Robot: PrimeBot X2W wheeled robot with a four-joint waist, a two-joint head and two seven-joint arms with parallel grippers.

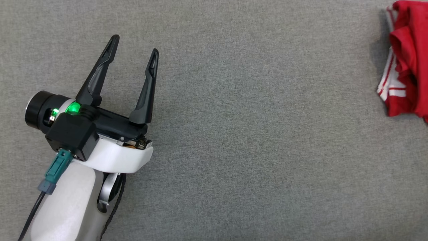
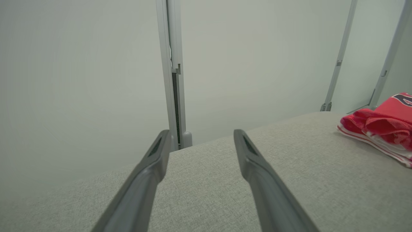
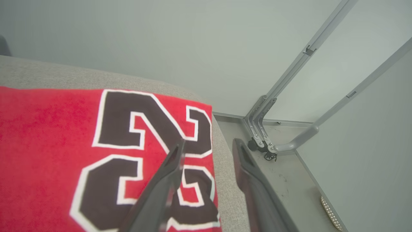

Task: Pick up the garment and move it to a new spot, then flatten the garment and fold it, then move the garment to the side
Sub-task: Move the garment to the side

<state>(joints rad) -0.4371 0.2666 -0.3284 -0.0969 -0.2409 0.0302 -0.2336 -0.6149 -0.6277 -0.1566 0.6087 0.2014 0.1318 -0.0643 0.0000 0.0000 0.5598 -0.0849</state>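
The red jersey (image 1: 408, 60) is lying folded at the grey counter's (image 1: 250, 134) right edge. The left fingers (image 1: 147, 87) are hovering well apart from it, spread wide, gripping nothing. The right fingers (image 3: 164, 183) are reaching over the jersey's number, parted and empty.

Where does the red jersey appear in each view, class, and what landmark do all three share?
Head view: red jersey at the right edge, upper half, bunched.
Left wrist view: right edge, mid-height, lying folded.
Right wrist view: lower left, black number facing up.
Shared landmark: the grey fabric surface beneath it.
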